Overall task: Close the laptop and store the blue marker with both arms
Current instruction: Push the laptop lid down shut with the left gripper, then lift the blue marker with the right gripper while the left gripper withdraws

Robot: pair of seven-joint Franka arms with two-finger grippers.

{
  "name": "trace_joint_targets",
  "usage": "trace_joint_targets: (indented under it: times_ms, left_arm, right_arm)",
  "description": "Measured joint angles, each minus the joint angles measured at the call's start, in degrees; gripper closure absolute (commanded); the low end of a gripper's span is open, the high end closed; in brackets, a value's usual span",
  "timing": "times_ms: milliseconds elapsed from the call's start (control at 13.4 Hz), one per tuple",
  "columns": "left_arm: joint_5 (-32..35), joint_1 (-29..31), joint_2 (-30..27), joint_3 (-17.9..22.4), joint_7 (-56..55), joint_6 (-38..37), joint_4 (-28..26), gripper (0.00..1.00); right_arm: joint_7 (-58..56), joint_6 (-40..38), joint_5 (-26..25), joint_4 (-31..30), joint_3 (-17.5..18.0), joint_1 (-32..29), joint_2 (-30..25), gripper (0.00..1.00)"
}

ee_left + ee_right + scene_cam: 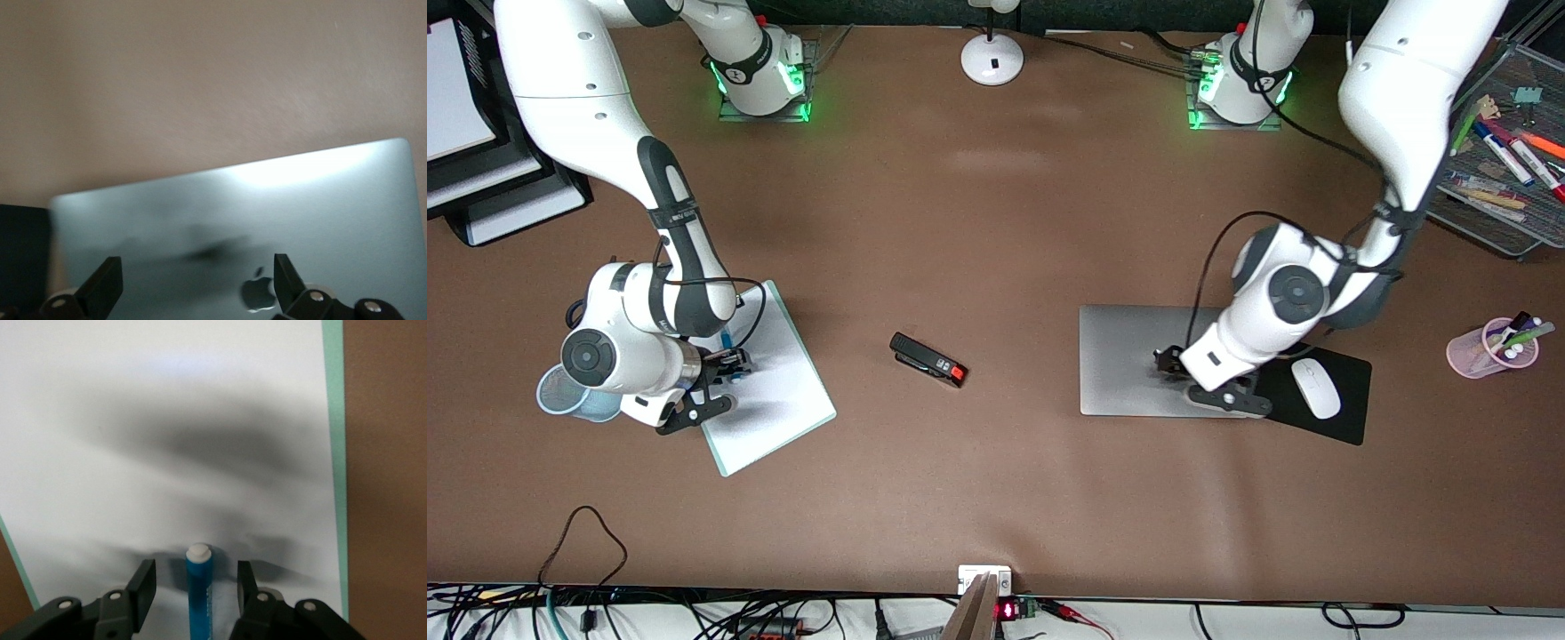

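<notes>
Hiding most of the marker (198,590), the right gripper (193,587) straddles it, fingers (143,583) open; left gripper (197,283) gapes over closed laptop (320,200).

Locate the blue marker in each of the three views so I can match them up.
Front view: blue marker lies on the white board, mostly hidden under the right gripper.
Left wrist view: not in it.
Right wrist view: blue marker stands between the open fingers.
Shared landmark: the white board.

Front view: high, facing the robots' bases, covering the whole desk (996,498). Left wrist view: close above the closed laptop (267,220). Right wrist view: close above the blue marker (198,587). Each wrist patch appears in the front view.
</notes>
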Motion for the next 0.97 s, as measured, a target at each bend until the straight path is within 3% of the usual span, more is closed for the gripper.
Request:
trace_joint_targets:
  times_ms: [449,972]
  left_arm:
    - [0.0,3.49,-9.02,-0.04,3.86,-10.9,3.93,0.0]
    - [-0.12,4.18,-16.52,-0.17,8.59,-34.55,14.26,0.0]
  right_arm:
    - [-0.13,0.06,-1.03,-0.03,-0.13,0.0,0.0,0.59]
    - [-0.16,0.06,-2.83,-0.07,-0.14,0.01,0.0,0.62]
